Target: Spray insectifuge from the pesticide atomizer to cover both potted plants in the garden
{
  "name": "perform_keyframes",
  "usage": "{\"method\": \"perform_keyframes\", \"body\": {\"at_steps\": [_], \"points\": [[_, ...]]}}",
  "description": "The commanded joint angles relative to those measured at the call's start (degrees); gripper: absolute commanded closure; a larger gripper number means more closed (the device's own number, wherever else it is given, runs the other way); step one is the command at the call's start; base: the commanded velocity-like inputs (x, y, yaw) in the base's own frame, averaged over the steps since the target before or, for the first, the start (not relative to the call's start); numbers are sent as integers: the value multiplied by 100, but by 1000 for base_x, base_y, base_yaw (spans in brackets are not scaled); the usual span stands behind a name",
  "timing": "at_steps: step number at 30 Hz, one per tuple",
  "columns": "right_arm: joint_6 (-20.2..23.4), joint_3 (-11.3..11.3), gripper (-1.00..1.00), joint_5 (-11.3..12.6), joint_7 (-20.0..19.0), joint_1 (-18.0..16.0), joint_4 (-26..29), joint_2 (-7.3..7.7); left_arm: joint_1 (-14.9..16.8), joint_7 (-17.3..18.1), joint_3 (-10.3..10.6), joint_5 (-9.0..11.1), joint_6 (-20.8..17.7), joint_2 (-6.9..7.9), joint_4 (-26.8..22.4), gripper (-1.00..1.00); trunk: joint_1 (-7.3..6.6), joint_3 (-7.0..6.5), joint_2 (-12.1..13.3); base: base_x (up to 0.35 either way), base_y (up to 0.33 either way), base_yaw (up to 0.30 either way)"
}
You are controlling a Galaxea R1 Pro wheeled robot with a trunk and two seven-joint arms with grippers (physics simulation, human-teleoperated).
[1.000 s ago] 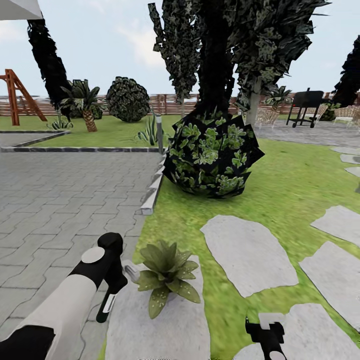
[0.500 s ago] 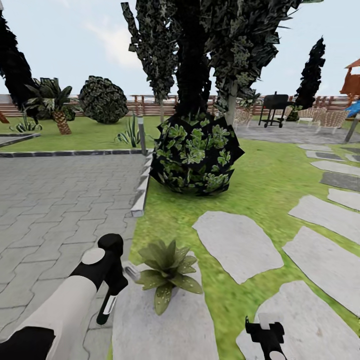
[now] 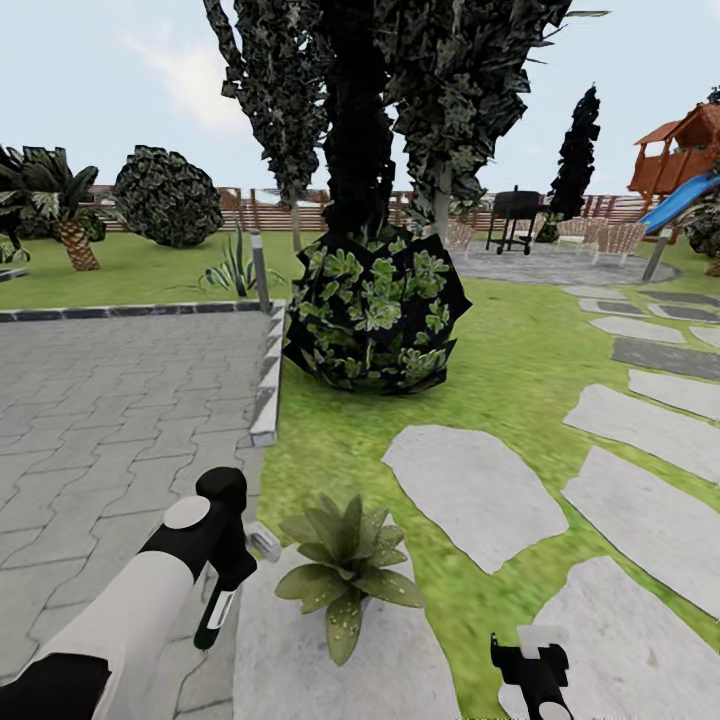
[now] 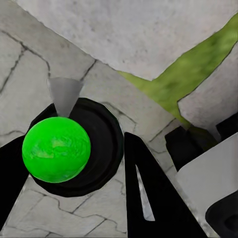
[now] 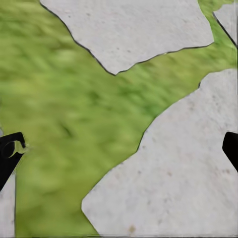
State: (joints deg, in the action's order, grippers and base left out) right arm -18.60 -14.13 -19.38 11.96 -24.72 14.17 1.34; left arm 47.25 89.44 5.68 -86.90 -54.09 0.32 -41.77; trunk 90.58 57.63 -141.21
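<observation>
The left end effector (image 3: 222, 590) is hanging low over the paving edge, and a slim bottle, the pesticide atomizer (image 3: 217, 607), is sitting between its dark fingers, whitish part showing against the black. In the left wrist view a bright green ball (image 4: 56, 148) is resting on a black round surface between the two dark fingers (image 4: 148, 198); what it is cannot be told. The grip looks closed on the bottle, though the contact itself is too small to read.

The right end effector (image 3: 535, 665) is idling low at the frame's bottom edge; in its wrist view the fingertips are standing far apart at the picture's two sides, holding nothing, lawn (image 5: 64, 124) and stepping stone (image 5: 168, 183) beneath.

Just beside the left end effector, one potted plant (image 3: 345, 565) is spreading its pointed leaves on a grey stone slab (image 3: 330, 670). The second is not picked out here. Beyond, a big dark-leaved bush (image 3: 375, 305) is sitting on the grass under tall trees.

Judging by its build, the atomizer is light, rigid and smooth, likely slippery; a hold around its mid-body, clear of the top, would suit it best.
</observation>
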Motion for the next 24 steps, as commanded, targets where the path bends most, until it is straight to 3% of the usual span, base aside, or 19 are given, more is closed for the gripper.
{"method": "perform_keyframes", "body": {"at_steps": [1, 12, 17, 24], "points": [[-21, -37, -100, -60, 17, -6, -9, -3, -3, 56, 13, -47, -59, 3, -6, 100, -1, 1, -2, 17, 312, -257], [-21, -37, -100, -59, 17, -6, -10, -3, -51, 56, 12, -70, -47, 12, 49, 100, -1, -47, -2, -100, 293, -269], [-21, -37, -100, -59, 17, -6, -6, -3, -89, 56, 12, -57, -57, 12, 76, 100, -1, -61, -2, -24, 35, -221], [-21, -37, -100, -66, 17, -6, -11, 2, -347, 56, 19, -84, -48, 31, 73, 100, -1, -62, -2, -1, 1, -12]]}}
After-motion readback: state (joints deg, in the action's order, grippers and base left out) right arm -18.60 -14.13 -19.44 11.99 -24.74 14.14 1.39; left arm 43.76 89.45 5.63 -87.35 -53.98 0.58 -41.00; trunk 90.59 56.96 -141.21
